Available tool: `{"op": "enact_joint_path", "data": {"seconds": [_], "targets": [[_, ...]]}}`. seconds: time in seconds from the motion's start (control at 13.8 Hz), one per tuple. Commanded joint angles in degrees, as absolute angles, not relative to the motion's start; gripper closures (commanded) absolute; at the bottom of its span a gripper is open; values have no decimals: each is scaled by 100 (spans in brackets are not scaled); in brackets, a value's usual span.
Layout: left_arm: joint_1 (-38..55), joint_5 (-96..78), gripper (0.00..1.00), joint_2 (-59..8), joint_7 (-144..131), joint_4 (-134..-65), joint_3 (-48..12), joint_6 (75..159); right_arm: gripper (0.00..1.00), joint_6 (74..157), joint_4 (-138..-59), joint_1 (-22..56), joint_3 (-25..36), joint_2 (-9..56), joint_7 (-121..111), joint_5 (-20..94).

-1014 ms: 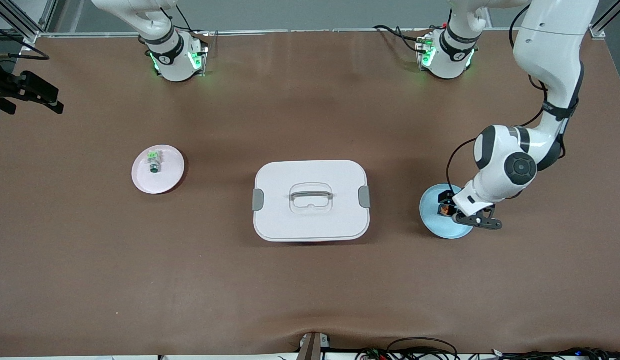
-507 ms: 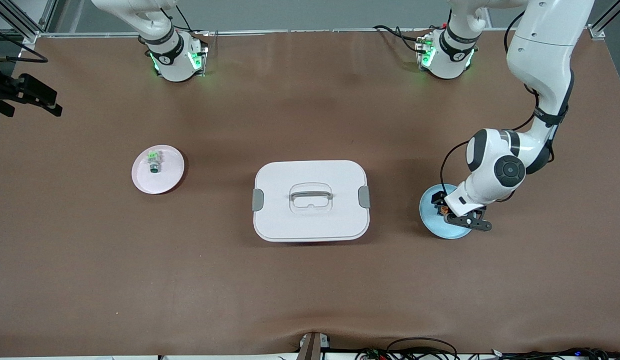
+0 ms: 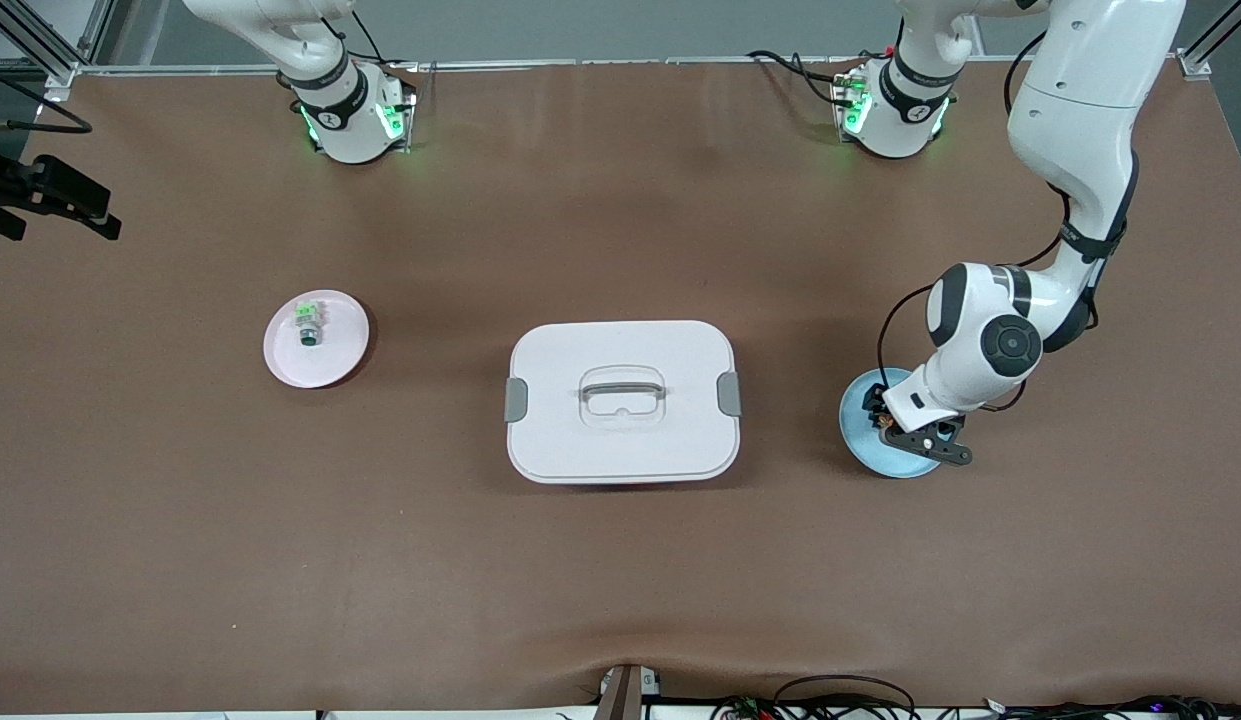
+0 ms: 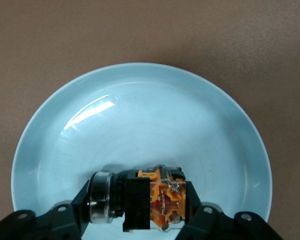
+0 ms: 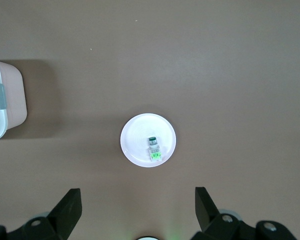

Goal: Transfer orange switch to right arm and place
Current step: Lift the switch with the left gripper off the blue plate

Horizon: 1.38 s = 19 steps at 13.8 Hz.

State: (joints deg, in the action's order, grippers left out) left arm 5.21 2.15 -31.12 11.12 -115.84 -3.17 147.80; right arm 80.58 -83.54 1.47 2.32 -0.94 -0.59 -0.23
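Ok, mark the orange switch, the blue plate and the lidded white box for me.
orange switch (image 4: 162,202), left wrist view, its orange section.
blue plate (image 4: 140,120), left wrist view, bare middle of the dish.
lidded white box (image 3: 560,440), front view, a bare corner of the lid.

The box (image 3: 622,400) sits in the middle of the table (image 3: 620,560). 1 plate (image 3: 316,338) lies toward the right arm's end, the other plate (image 3: 865,450) toward the left arm's end.

The blue plate (image 4: 140,100) looks smooth and shiny. The brown table (image 3: 620,580) looks dull and soft, like cloth. The white box lid (image 3: 620,345) looks like smooth plastic.
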Motion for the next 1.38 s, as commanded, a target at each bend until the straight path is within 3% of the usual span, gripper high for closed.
{"op": "enact_joint_path", "data": {"seconds": [0.0, 0.07, 0.29, 0.58, 0.94, 1.3], "targets": [[484, 308, 90, -3076, 1301, -11566, -325, 14819, 0, 7972, -8209, 70, 229, -35, -26, 122], [466, 308, 100, -3033, 1301, -11558, -325, 14810, 0, 7963, -8209, 70, 229, -35, -26, 158], [448, 299, 100, -2656, 1248, -11523, -334, 14591, 0, 7945, -8226, 88, 229, -35, -26, 351], [483, 211, 100, -2286, 1038, -10874, -412, 13406, 0, 7945, -8227, 97, 229, -44, 70, 404], [448, 193, 100, -2074, -59, -10074, -983, 12218, 0, 7963, -8226, 79, 237, -35, 53, 404], [483, 97, 100, -2083, -2132, -9607, -1713, 11830, 0, 7989, -8209, 79, 229, -17, 70, 352]]}}
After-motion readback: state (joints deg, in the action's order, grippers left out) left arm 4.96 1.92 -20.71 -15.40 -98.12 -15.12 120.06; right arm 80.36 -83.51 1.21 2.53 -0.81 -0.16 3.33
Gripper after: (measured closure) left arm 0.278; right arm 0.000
